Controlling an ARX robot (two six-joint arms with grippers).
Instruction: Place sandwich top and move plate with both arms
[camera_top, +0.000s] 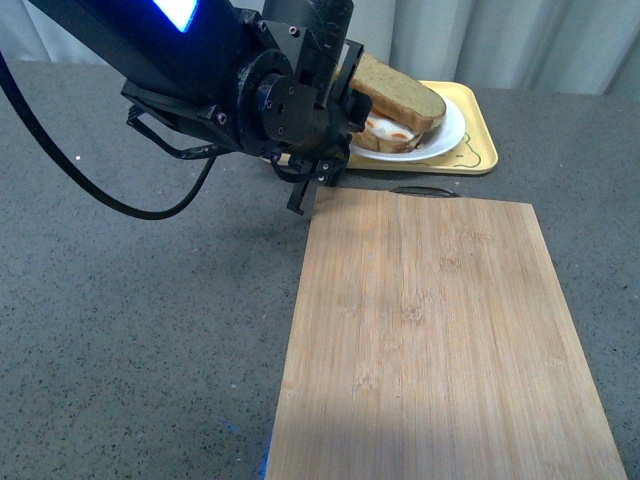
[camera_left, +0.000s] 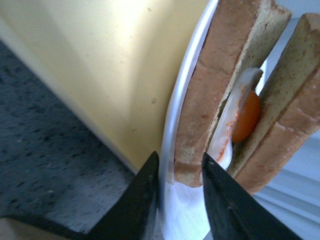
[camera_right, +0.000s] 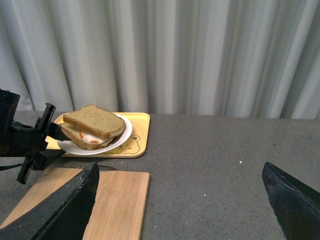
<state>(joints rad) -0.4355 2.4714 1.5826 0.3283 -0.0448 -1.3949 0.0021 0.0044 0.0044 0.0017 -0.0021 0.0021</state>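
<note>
White rim is what the left gripper has gone for. Its two jaws stand close on either side of the plate edge, and a corner of the lower slice sits between them too. That looks like a pinch on the plate, taken at the side nearest the arm so the food is not touched from above.

The top slice lies on the fried egg, so the first half of the job looks done. It leans, higher on the gripper's side, and does not sit square on the slice below. I would expect it to slide if the plate tips.

The plate rests on the yellow tray, which is near the far edge of the tabletop, right of the middle. A bamboo board runs from just in front of the tray to the near edge. It is bare, and it is a likely place to set the plate down, though that is only a guess.

The right gripper hangs well away from the plate, on its far-right side, with its jaws spread wide and nothing between them. Its camera looks straight across at the curtain, with the sandwich off to the left. A one-sided pinch would let a loaded plate droop, so the free edge opposite probably needs this second hold before any lift.
</note>
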